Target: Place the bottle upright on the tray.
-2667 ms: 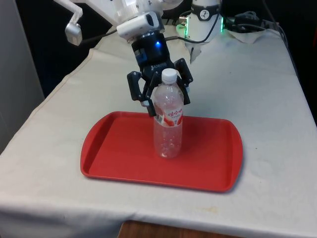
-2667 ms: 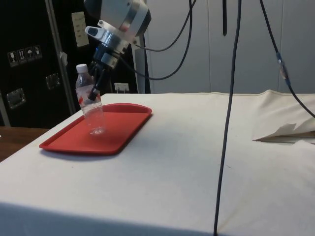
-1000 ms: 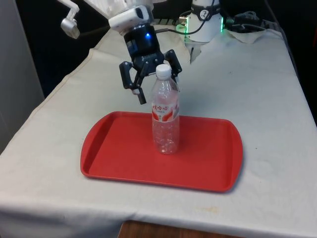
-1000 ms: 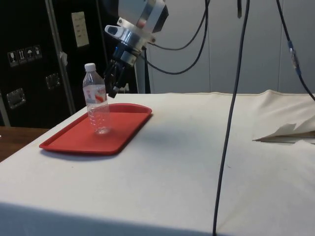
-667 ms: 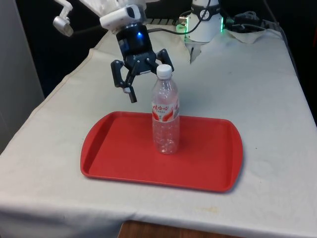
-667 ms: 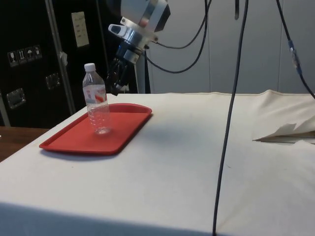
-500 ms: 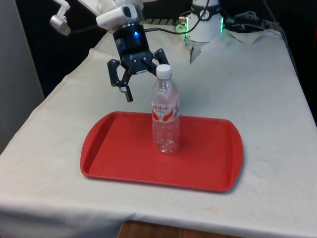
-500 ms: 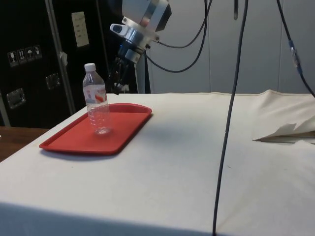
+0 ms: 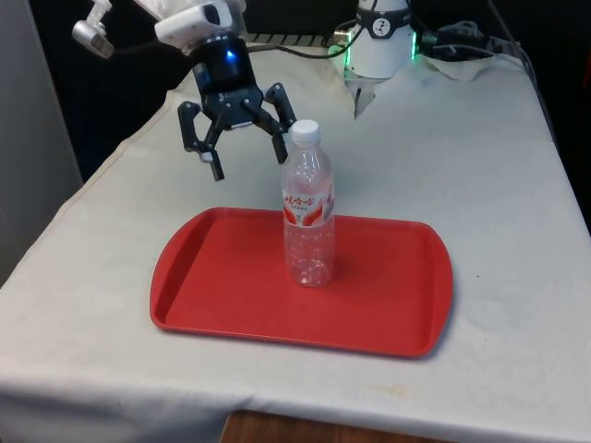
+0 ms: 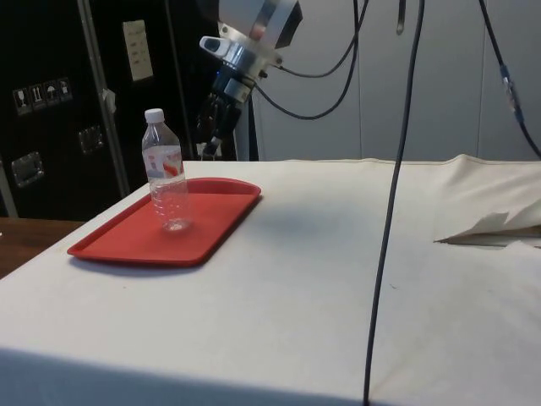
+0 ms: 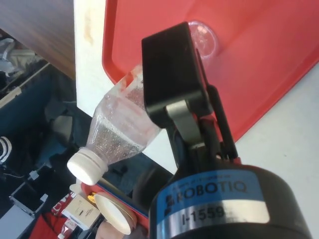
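One clear bottle (image 9: 309,208) stands upright on one red tray (image 9: 222,286) on the cloth-covered surface (image 9: 480,166), below and beside the gripper (image 9: 242,152), whose jaws hang spread and empty.

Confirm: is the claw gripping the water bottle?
No. In the front view the claw hangs open beside the water bottle, which stands upright on the red tray.
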`<action>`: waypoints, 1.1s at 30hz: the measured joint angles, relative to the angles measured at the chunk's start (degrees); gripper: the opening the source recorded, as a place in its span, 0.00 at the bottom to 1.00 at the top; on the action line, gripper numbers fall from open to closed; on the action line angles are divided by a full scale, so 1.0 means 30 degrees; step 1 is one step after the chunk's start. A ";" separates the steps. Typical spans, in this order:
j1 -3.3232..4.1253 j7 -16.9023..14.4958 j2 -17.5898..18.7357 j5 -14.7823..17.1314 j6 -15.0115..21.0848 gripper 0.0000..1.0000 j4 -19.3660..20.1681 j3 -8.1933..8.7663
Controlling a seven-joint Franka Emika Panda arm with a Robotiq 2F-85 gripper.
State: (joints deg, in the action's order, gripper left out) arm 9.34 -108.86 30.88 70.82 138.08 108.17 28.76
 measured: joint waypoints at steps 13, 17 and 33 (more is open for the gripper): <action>0.0019 0.0115 -0.0688 -0.0095 -0.0611 1.00 0.0019 0.0688; 0.0019 0.0420 -0.1146 -0.0420 -0.0707 1.00 0.0019 0.0745; 0.0038 0.1203 -0.2597 -0.1280 -0.1241 1.00 0.0057 0.0936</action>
State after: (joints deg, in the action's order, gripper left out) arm 9.45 -105.25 23.09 66.98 134.36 108.35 31.57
